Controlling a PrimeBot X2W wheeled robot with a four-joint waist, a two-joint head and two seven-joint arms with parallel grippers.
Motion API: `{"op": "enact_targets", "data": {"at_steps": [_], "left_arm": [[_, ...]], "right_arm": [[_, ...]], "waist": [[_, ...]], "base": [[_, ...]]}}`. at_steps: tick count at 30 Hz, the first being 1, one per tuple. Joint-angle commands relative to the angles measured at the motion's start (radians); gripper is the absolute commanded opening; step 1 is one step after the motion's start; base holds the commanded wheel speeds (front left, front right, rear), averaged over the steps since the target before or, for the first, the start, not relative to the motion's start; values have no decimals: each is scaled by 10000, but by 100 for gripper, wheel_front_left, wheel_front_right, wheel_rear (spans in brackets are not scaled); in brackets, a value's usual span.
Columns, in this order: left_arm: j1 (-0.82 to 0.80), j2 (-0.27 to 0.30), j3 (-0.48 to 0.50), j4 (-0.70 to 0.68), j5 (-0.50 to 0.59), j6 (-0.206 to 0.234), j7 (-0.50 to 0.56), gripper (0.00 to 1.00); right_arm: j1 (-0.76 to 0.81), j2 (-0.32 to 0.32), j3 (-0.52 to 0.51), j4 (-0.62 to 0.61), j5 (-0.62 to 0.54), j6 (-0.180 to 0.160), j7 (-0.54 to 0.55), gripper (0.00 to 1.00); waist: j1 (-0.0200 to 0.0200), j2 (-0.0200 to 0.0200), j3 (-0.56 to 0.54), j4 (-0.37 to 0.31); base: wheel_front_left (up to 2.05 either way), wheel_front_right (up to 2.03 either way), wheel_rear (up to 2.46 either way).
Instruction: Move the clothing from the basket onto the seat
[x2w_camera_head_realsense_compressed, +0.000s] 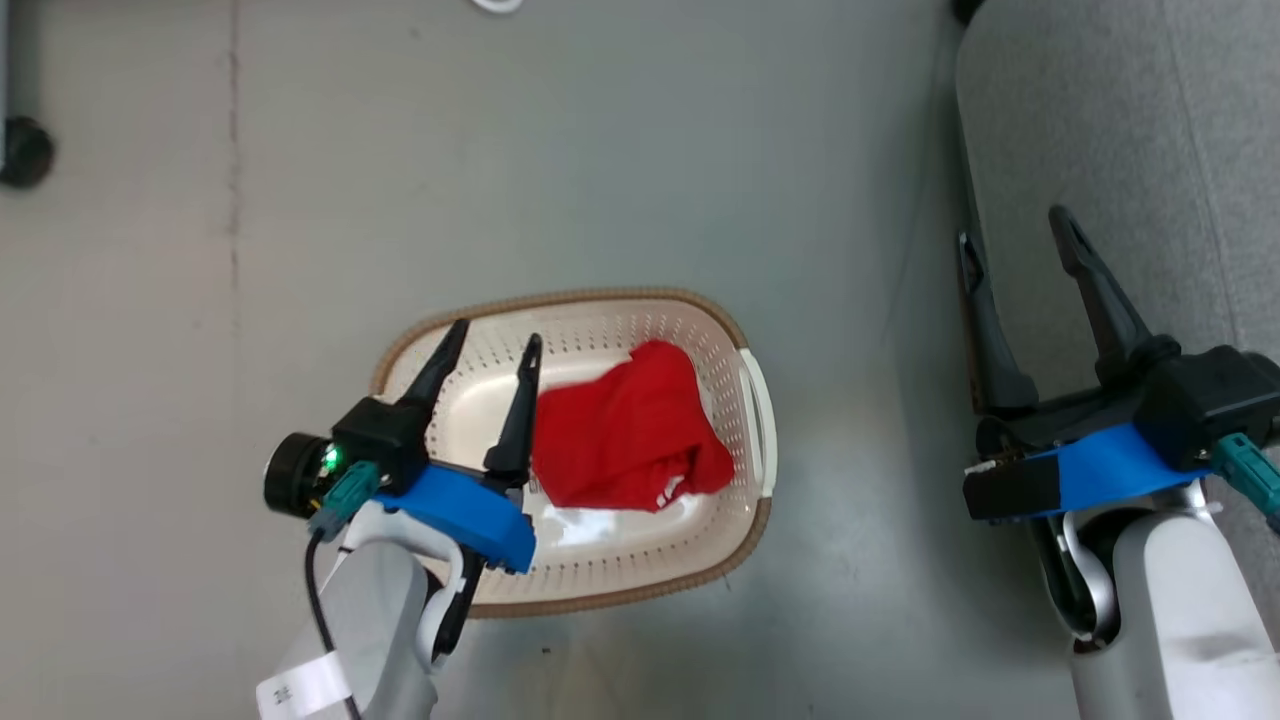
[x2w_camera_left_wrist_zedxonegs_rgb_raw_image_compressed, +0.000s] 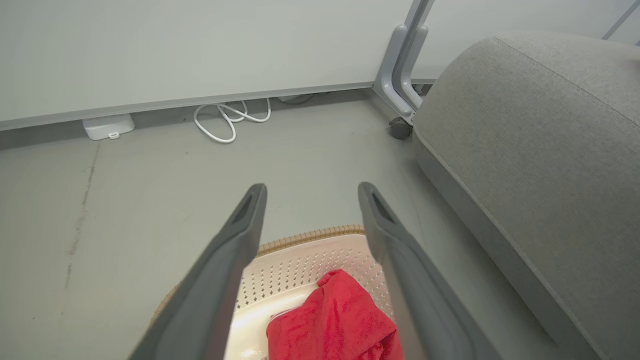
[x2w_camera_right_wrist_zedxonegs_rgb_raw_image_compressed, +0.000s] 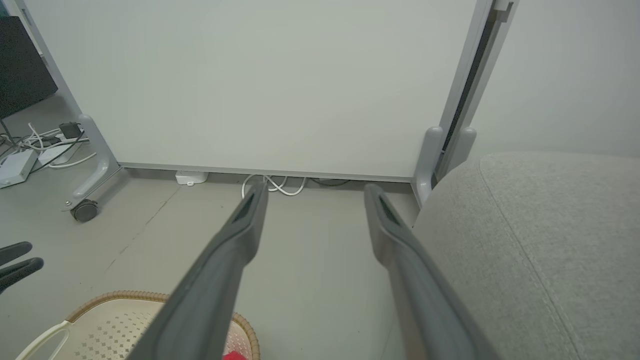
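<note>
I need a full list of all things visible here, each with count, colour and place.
clothing: one heap, red with white marks, inside the basket
basket: one, cream with brown rim, on the floor
sofa: one, grey, right of the basket
partition panel: one, white on grey wheeled feet, behind
cable: one, white, coiled at the panel's base
box: one, white, small, beside the cable
floor: grey
left gripper: one, dark fingers, open, above the basket
right gripper: one, dark fingers, open, near the sofa's edge

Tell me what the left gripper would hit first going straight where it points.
Likely the grey floor just past the far rim of the basket; the open left gripper aims over the clothing. Depth unclear.
</note>
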Motion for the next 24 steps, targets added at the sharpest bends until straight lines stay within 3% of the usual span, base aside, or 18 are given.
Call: {"op": "enact_targets", "data": {"at_steps": [1, 11, 24], "left_arm": [[-423, 139, -320, 213, -17, -12, -27, 100], [-1919, 710, -2498, 2007, 139, -12, -27, 100], [-3204, 1348, -4550, 4028, 145, -12, -27, 100]], "right_arm": [[-287, 3, 79, -93, -64, 1, -77, 100], [-1149, 7, 587, -350, 342, 1, -420, 100], [-1394, 7, 1101, -302, 1008, 1, -1082, 100]], "waist": [[-2, 0, 941, -466], [-2, 0, 2428, -1450], [-2, 0, 3683, -2421]], "base": [[0, 0, 0], [0, 0, 0], [0, 0, 0]]}}
